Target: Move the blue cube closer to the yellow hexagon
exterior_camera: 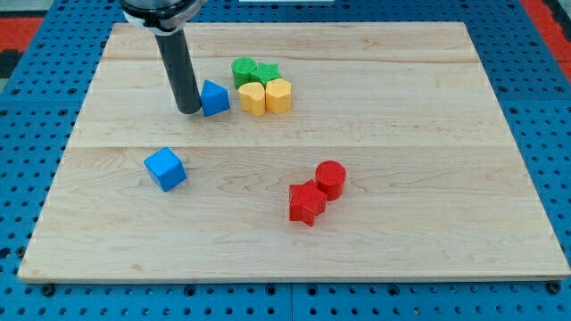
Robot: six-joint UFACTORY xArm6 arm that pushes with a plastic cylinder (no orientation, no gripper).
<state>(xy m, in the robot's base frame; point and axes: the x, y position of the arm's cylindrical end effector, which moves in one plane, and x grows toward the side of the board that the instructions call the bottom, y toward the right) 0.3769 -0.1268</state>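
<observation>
Board contents, left to right.

1. Blue cube (166, 168): left of centre, in the nearer half of the board (428, 134), alone, corner turned toward the view. No long axis; roughly equal on all sides. Open wood all round it.
2. My tip (189, 111): a bare rod, nothing to open or close, holding nothing. It stands farther back than the cube and slightly to its right, well apart from it. It is touching or just beside item 3.
3. Blue wedge (214, 98): a second blue block, shape not fully clear, directly right of the tip. Not the task's block.
4. Cluster, right of the wedge: yellow heart (252, 98) and yellow hexagon (278, 94) side by side, touching; green cylinder (244, 70) and green star (266, 72) just behind them.
5. Red star (307, 202) and red cylinder (330, 178): touching, near centre-right, nearer half.

Governing relation: the hexagon lies up and to the right of the cube. The tip is on the cube's far side, so, in my judgement, it must get to the cube's near-left face before pushing.

Room: clear lane between cube and cluster; the wedge sits just left of that line and may be clipped. The cube's near-left side is well in from the board edges.
</observation>
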